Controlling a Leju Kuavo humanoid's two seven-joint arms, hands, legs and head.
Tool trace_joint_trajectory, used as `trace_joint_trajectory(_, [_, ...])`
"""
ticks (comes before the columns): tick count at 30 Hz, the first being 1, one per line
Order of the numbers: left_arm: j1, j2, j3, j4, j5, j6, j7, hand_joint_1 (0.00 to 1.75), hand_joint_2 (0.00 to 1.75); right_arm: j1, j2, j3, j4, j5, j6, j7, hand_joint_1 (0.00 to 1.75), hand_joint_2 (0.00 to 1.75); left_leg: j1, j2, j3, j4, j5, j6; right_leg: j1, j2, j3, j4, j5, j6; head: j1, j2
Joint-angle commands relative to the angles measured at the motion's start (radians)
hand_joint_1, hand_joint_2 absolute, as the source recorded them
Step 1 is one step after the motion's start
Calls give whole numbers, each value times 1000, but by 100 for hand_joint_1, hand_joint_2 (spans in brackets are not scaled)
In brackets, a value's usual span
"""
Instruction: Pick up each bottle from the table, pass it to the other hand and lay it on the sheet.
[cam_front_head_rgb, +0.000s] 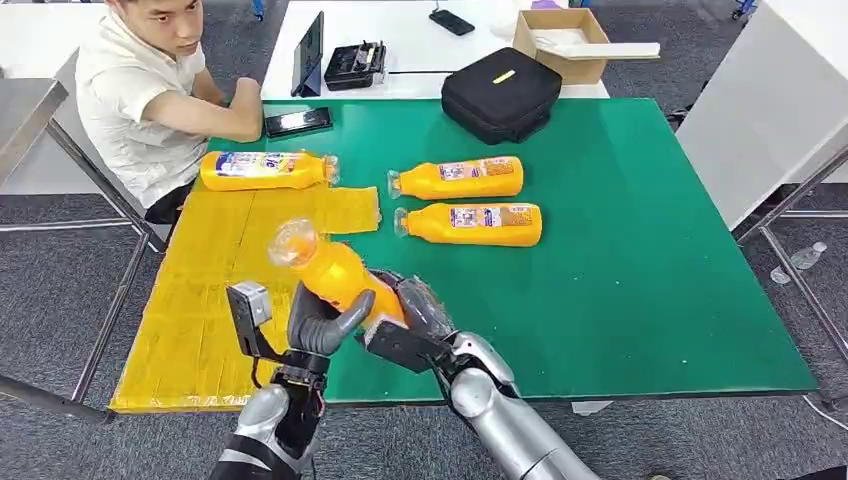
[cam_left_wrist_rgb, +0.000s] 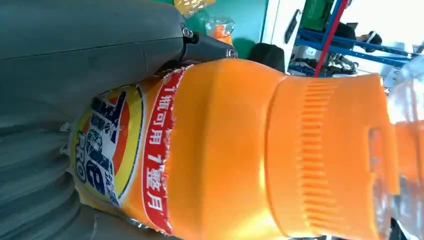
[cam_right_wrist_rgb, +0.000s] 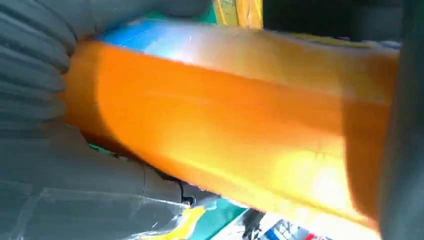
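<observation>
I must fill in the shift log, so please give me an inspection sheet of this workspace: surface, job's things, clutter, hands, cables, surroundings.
Surface: green table with a yellow sheet over its left part.
Job's things: one orange bottle held up in the left hand; one bottle on the sheet; two bottles on the green, lying down.
Clutter: black case and a dark phone at the far edge.
Hands: left hand grips the raised bottle; right hand is open next to it.
Cables: thin wires at the left wrist.
Surroundings: seated person at the far left corner; white table behind with a cardboard box.
</observation>
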Motion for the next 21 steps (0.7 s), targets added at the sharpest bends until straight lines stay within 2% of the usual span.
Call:
trace_joint_trajectory(1, [-37,-36,32,65,23,-26,6,175,175,-35,12,21,59,12,-30,22,0,175,0,1,2,0,-1,0,1,0,2,-1,0,-3,0,0])
trace_joint_trajectory(10, [-28,-36,47,45,10,-13,5,175,175,-11,13,-7,40,24,-56,28,0,175,0,0,1,0,0,1,1,-1,2,-1,0,-2,0,0])
trace_joint_trajectory(12, [-20,-31,88,3,-98,84,22,175,175,37,4,-49,0,87,-114,55,0,175,0,0,1,0,0,0,1,-1,1,-1,0,-2,0,0])
trace_joint_trajectory(14, [-22,-36,152,-23,-119,116,44,175,175,77,-1,-87,-38,144,-148,75,0,175,1,-1,1,0,0,0,1,-2,2,-1,-1,-2,0,0])
trace_joint_trajectory(18, [-27,-35,239,-66,-125,129,48,175,175,136,12,-168,-85,179,-136,69,0,175,1,0,4,0,-2,1,2,-2,5,-2,-1,-5,0,0])
trace_joint_trajectory(19, [-22,-30,228,-104,-283,200,19,175,175,162,15,-196,-107,203,-144,74,0,175,0,0,1,0,-1,0,1,-1,2,0,-1,-2,0,0])
trace_joint_trajectory(20, [-27,0,187,-141,-553,344,4,175,175,189,16,-217,-135,222,-155,77,0,175,1,1,3,0,-1,1,2,-1,4,-1,-1,-4,0,0])
trace_joint_trajectory(21, [-22,-6,187,-187,-769,394,40,175,175,210,17,-232,-162,229,-154,77,0,175,1,0,2,1,-1,0,2,-1,3,-1,-1,-3,0,0])
